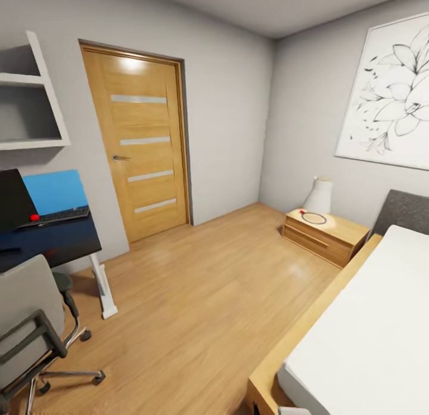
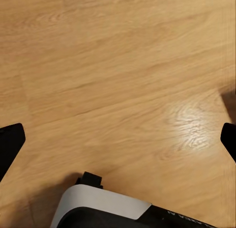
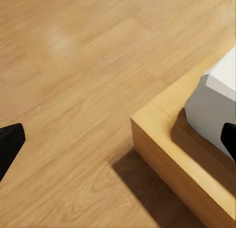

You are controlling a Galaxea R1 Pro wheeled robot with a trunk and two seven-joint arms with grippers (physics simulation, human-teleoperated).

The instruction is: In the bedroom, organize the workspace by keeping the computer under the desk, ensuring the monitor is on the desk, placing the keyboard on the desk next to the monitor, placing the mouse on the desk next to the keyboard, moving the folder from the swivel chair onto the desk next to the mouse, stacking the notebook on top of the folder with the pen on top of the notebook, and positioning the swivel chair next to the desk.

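the desk [image 1: 56, 242] stands at the head view's left edge, a glossy dark top on a white leg [image 1: 102, 287], beside the wooden door [image 1: 140, 143]. on it a bright blue panel [image 1: 55, 191] stands upright behind the dark keyboard [image 1: 56, 216], and the black monitor [image 1: 13, 200] is cut off by the frame; a small red spot near the keyboard may be the monitor's dot. the grey swivel chair [image 1: 30, 319] sits just in front of the desk on its chrome castor base. the left wrist view adds bare wood floor [image 2: 118, 80] and part of the robot's base, with the left gripper [image 2: 118, 142] spread wide. the right wrist view shows the bed frame's corner [image 3: 177, 154] and white mattress [image 3: 216, 102], the right gripper [image 3: 118, 142] likewise spread, empty.
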